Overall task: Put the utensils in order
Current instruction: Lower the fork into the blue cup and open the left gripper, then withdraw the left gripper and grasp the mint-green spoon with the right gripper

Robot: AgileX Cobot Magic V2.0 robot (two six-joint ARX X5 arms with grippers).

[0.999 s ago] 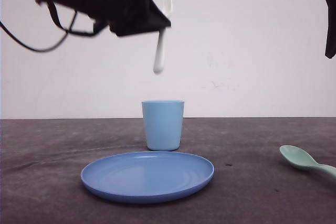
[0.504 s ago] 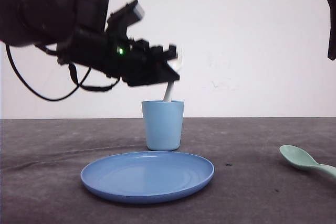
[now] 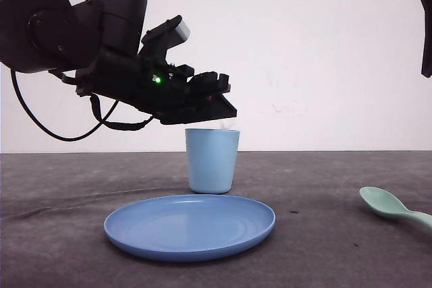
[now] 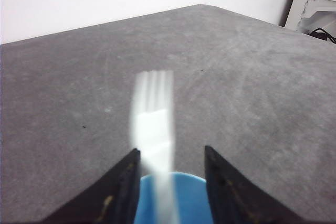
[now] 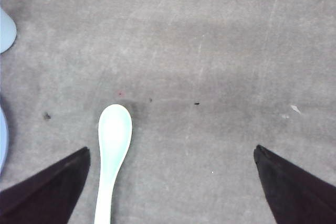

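Note:
The white fork [image 4: 153, 124] shows blurred between the spread fingers of my left gripper [image 4: 171, 153], its handle reaching down into the light blue cup [image 4: 186, 198]. The fork is narrower than the gap. In the front view the left gripper [image 3: 226, 102] hovers just over the cup [image 3: 212, 160], with a sliver of white fork [image 3: 228, 126] above the rim. The mint-green spoon [image 3: 388, 205] lies on the table at the right. My right gripper [image 5: 171, 150] is wide open above the spoon [image 5: 113, 145], which lies near one finger.
A round blue plate [image 3: 189, 224] sits in front of the cup on the dark grey table. Part of the right arm [image 3: 425, 25] hangs at the upper right edge. White wall behind.
The left arm came down from high above the cup to just over its rim. The fork dropped with it, and its handle has gone into the cup. The spoon stayed put.

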